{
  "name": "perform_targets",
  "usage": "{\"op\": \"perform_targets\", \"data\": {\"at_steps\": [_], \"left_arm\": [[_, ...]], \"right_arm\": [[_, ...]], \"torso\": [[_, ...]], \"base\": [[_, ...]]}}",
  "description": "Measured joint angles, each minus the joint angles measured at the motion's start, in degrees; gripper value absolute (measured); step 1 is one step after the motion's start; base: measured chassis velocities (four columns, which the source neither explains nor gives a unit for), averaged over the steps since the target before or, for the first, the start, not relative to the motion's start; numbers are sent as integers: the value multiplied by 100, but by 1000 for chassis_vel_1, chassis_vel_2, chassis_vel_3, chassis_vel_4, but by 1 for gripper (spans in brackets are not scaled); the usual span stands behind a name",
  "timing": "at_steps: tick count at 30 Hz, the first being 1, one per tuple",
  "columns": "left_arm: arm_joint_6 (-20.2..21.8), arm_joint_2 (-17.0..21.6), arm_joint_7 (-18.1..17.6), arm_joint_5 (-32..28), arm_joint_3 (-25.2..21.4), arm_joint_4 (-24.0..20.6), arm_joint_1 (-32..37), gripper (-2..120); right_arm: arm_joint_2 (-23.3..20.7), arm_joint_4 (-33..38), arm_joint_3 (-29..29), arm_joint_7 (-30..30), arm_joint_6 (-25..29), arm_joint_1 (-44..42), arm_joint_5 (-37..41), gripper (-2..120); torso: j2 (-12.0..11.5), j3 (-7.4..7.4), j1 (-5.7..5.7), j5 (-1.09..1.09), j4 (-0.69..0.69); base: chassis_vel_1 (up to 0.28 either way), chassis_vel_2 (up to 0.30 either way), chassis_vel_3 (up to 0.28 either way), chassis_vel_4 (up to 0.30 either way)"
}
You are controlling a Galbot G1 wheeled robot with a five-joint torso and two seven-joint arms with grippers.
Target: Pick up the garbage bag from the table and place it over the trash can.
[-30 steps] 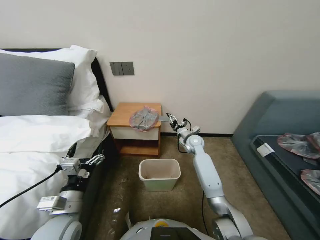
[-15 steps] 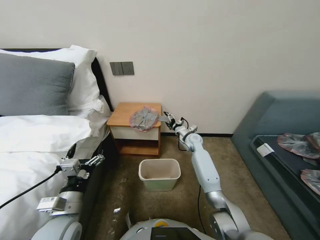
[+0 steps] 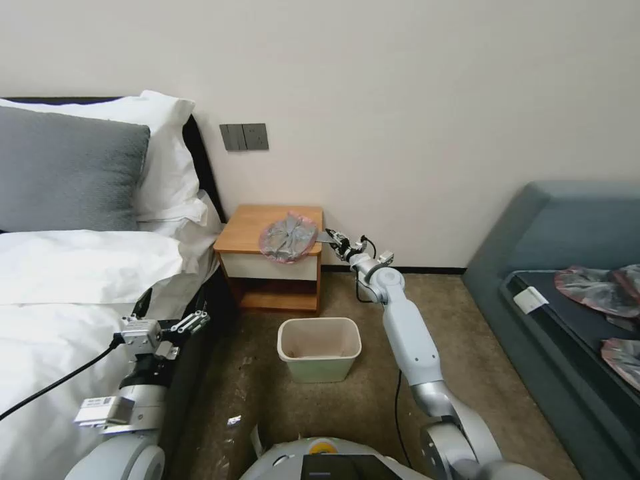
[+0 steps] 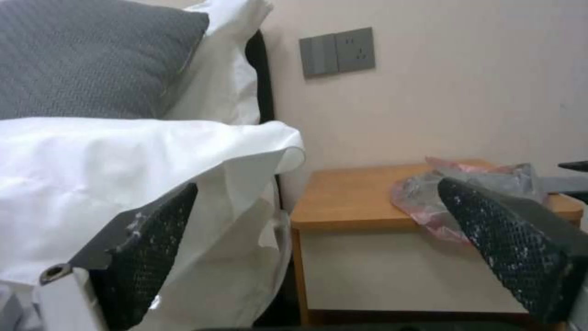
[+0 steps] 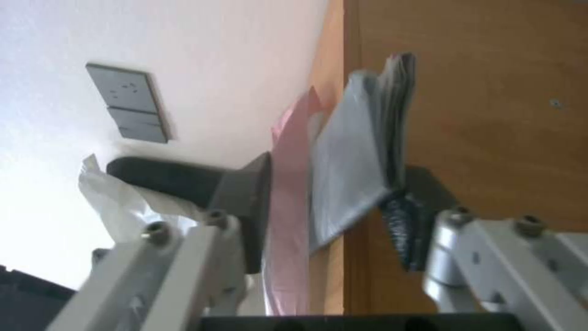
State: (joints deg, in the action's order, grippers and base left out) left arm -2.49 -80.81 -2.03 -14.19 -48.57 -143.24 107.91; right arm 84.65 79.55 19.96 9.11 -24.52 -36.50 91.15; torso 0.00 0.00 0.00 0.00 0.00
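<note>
The garbage bag (image 3: 288, 238), crumpled grey plastic with a pinkish rim, lies on the right part of the table (image 3: 253, 223) and hangs a little over its front edge. A grey flap of it juts past the table's right edge. My right gripper (image 3: 332, 235) is at that edge, closing, its fingers on either side of the flap (image 5: 352, 161) and the pink rim (image 5: 289, 184) without pinching them. The trash can (image 3: 319, 347) stands on the carpet in front of the table, with nothing in it. My left gripper (image 3: 195, 321) waits open beside the bed, facing the table (image 4: 349, 197) and the bag (image 4: 466, 191).
A bed (image 3: 73, 267) with white sheets and pillows runs along the left, close to the left arm. At the right stands a blue-grey sofa (image 3: 567, 220) with more crumpled bags (image 3: 593, 290) on it. Bare carpet surrounds the trash can.
The right gripper has slid left to the table's right edge and now straddles the bag's jutting flap. Left arm, bag and trash can have stayed put.
</note>
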Motion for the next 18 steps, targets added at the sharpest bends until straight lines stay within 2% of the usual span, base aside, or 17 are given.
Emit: {"op": "perform_targets", "data": {"at_steps": [4, 6, 8, 11, 18], "left_arm": [[-24, -14, 13, 47, -3, 0, 15, 100], [-26, -14, 13, 49, -5, 0, 15, 100], [-29, -14, 14, 52, -5, 0, 18, 100], [-32, -13, 15, 56, -4, 0, 20, 100], [-51, -5, 15, 62, 9, 0, 24, 100]], "right_arm": [[13, 60, 22, 8, 26, -4, 4, 19], [9, 87, 25, 15, 29, -13, 13, 17], [-10, 163, 15, 38, 35, -57, 23, 7], [-25, 283, 9, 86, 52, -133, 29, 0], [-93, 871, -42, 292, 121, -552, 68, 0]], "torso": [[0, 0, 0, 0, 0], [0, 0, 0, 0, 0], [0, 0, 0, 0, 0], [0, 0, 0, 0, 0], [0, 0, 0, 0, 0]], "base": [[0, 0, 0, 0], [0, 0, 0, 0], [0, 0, 0, 0], [0, 0, 0, 0], [0, 0, 0, 0]]}}
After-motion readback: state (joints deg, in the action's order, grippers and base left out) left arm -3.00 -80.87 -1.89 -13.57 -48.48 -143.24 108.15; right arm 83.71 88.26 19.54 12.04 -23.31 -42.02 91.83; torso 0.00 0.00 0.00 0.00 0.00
